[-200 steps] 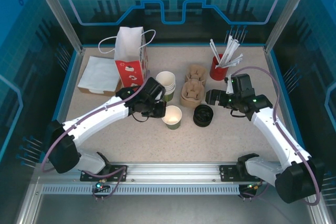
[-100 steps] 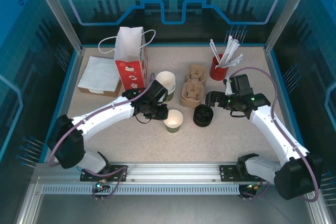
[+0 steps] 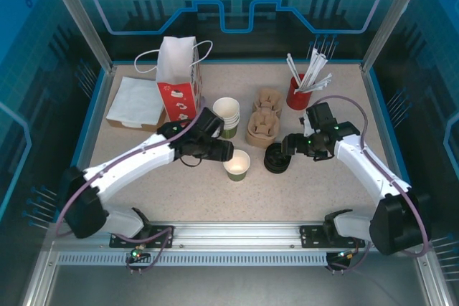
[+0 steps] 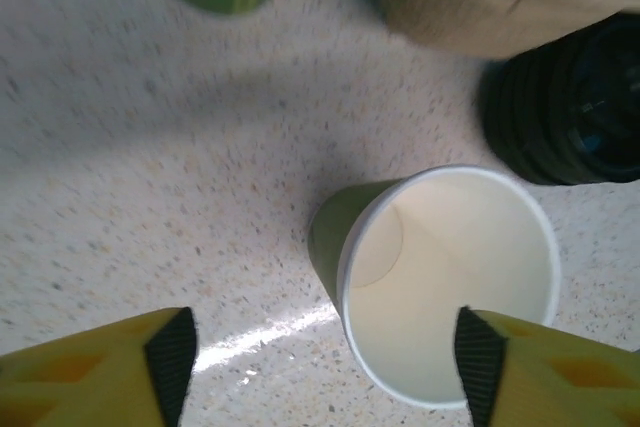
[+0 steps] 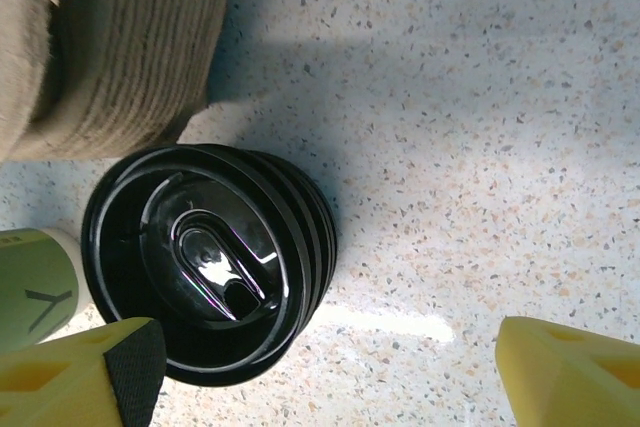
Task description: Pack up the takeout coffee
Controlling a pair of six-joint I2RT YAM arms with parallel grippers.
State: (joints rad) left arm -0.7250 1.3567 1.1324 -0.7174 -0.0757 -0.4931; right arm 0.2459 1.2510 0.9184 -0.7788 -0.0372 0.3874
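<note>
Top external view: green paper cup [image 3: 237, 165] stands upright w/ no lid near table centre. Left gripper [image 3: 225, 152] is at its 10 o'clock, jaws spread, nothing held. Stack of black lids [image 3: 277, 157] is just beside the cup at its 3 o'clock, w/ right gripper [image 3: 287, 148] over the stack's 1 o'clock edge, jaws also spread and empty. Step in hand, prob.: right arm takes one lid to cap the cup. Right wrist view puts the stack off-centre, close to one finger and far from the other, so shift the wrist to centre it btwn the pads before closing. Lids look tightly nested; pinch the top lid [image 5: 205, 257] at its rim only, else several may come up together. Lift straight up, since the cup and the pulp carriers [image 3: 262, 125] at the stack's 11 o'clock are both close. Left arm could steady the cup while the lid is pressed on.
</note>
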